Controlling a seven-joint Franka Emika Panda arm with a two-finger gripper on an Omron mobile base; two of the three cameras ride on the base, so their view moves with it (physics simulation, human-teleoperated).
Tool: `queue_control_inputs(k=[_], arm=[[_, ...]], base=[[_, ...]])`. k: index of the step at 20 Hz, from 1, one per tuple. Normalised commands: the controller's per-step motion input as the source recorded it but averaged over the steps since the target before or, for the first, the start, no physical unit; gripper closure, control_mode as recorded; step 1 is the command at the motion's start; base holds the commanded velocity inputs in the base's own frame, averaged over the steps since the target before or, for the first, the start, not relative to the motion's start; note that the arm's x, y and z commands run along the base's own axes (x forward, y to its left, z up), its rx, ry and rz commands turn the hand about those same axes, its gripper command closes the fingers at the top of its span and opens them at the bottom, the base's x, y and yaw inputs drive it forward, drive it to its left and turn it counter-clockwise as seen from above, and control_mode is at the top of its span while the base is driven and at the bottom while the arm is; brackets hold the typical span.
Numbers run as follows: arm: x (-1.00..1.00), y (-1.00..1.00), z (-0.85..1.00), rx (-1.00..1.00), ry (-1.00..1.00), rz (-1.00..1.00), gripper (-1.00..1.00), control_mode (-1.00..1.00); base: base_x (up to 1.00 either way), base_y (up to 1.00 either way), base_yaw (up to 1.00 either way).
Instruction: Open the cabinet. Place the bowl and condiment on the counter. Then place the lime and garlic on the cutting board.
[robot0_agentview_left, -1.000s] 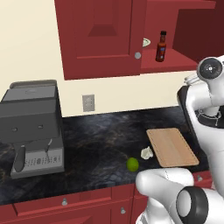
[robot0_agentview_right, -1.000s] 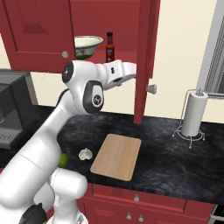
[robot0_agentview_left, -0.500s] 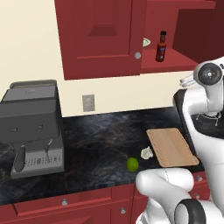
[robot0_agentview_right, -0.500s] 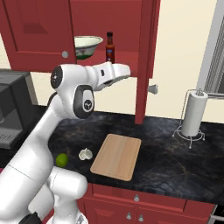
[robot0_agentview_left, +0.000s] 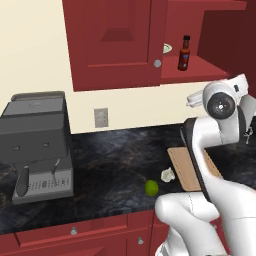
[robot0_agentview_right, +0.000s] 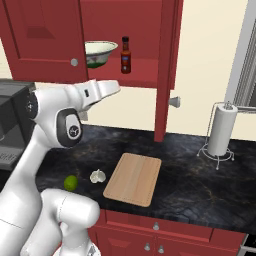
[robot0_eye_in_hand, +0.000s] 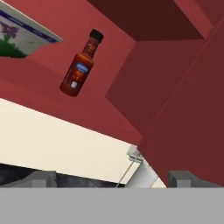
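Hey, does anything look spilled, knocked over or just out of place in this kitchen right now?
Nothing stands out. The condiment stands upright beside the bowl on the open cabinet shelf; the lime and garlic lie on the counter beside the cutting board.

The dark red cabinet (robot0_agentview_right: 45, 35) has its right door (robot0_agentview_right: 167, 70) swung out edge-on, its left door closed. On its shelf stands the bowl (robot0_agentview_right: 99, 52), cream with a green pattern, and just to its right the upright sauce bottle (robot0_agentview_right: 125, 55) with a black cap and red label. Below, on the dark marbled surface (robot0_agentview_right: 200, 182), the light wooden cutting board (robot0_agentview_right: 133, 178) lies flat and bare. The white garlic (robot0_agentview_right: 97, 176) sits just left of the board, and the yellow-green lime (robot0_agentview_right: 70, 182) lies left of the garlic.
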Motion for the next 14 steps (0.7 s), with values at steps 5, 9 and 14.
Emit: queue_control_inputs(k=[5,9,14], arm=[[-0.07,0.63,0.03,0.05,0.00,0.07,-1.00,-1.00],[-0.10,0.55,0.15,0.13,0.01,0.10,-1.00,-1.00],[-0.31,0.44,0.15,0.18,0.00,0.13,-1.00,-1.00]], base=[[0.00,0.00,0.00],[0.00,0.00,0.00],[0.00,0.00,0.00]])
